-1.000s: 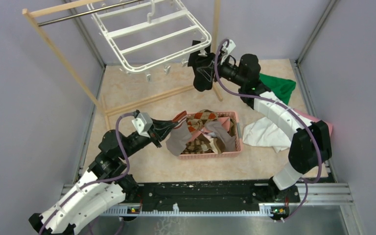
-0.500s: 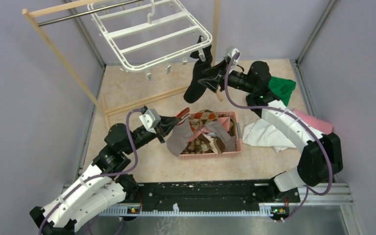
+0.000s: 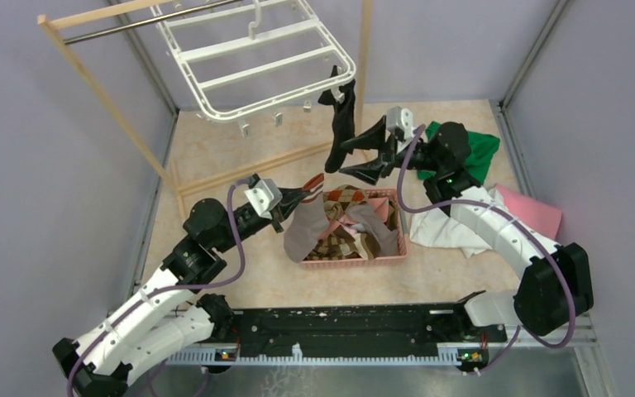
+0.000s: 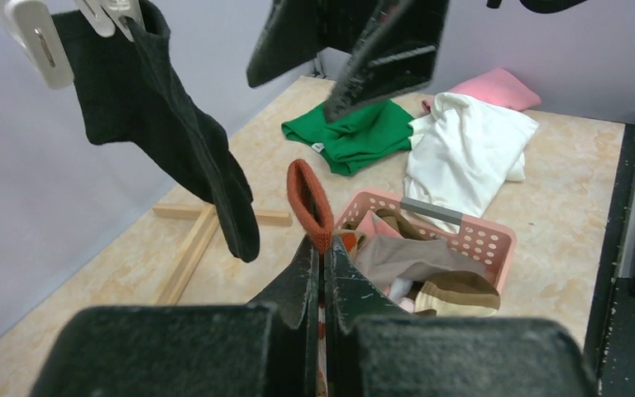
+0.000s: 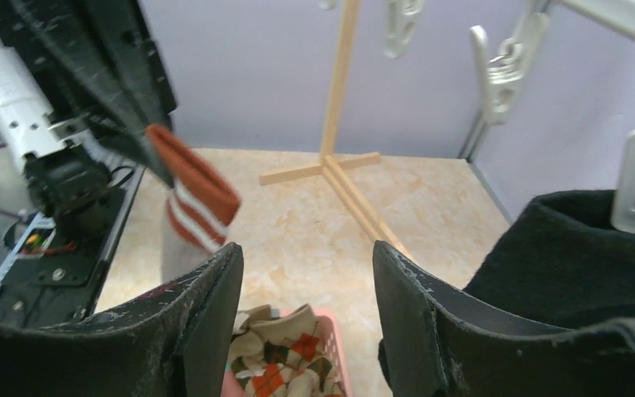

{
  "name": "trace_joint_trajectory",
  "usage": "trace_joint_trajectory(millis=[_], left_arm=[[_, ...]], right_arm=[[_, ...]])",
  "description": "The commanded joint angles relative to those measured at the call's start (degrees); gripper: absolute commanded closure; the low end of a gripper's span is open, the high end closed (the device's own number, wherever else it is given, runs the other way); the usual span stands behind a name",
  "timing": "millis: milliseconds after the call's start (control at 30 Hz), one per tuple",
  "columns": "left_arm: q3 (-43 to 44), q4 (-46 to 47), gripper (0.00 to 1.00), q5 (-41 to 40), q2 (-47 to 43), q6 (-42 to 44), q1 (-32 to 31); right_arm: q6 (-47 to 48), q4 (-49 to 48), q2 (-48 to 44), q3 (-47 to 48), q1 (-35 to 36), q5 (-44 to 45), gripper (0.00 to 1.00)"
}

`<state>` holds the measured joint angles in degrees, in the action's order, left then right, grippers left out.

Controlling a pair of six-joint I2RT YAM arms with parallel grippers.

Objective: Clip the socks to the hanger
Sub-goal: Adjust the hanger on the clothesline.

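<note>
One black sock (image 3: 341,124) already hangs from the hanger (image 3: 298,93). A clip (image 3: 341,89) at the frame's near right corner pinches its cuff, and its toe points down above the worktop (image 3: 240,281). The hanger itself hangs tilted at the wooden rack (image 3: 103,95).

Your right hand (image 3: 355,153) sits just to the right of that sock, fingers spread wide with nothing between them. From the wrist view you cannot tell whether one finger brushes the fabric.

Your left hand (image 3: 307,193) is pressed fully together on a grey-brown sock (image 3: 302,236). It grips the sock by the rust-red striped cuff, which pokes up past the fingertips. The body of the sock droops down against the left end of the pink basket (image 3: 355,260). That sock is lower than the hanger and well apart from its free clips.

More socks lie heaped in the basket, with a brown argyle sock (image 3: 339,203) on top.

To the right of the basket you have a white cloth (image 3: 446,227) just beside its end. A green cloth (image 3: 484,153) lies farther back, and a pink cloth (image 3: 533,211) is out toward the right wall.
</note>
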<state>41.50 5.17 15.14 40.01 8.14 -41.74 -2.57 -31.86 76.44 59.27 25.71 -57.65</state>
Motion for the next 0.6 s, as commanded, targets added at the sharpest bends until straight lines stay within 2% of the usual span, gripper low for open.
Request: trace_joint_trajectory(millis=[0, 233, 567], left_arm=[[3.27, 4.90, 1.00, -0.11, 0.98, 3.55, -0.25], [4.08, 5.82, 1.00, 0.17, 2.50, 4.75, -0.26], [3.82, 7.02, 1.00, -0.14, 2.23, 5.09, -0.28]], right_arm=[[1.29, -5.41, -3.02, -1.40, 1.11, -7.68, 0.41], [5.74, 2.51, -1.33, 1.48, 4.14, -6.61, 0.39], [2.26, 1.03, 2.43, 3.74, 7.76, -4.41, 0.39]])
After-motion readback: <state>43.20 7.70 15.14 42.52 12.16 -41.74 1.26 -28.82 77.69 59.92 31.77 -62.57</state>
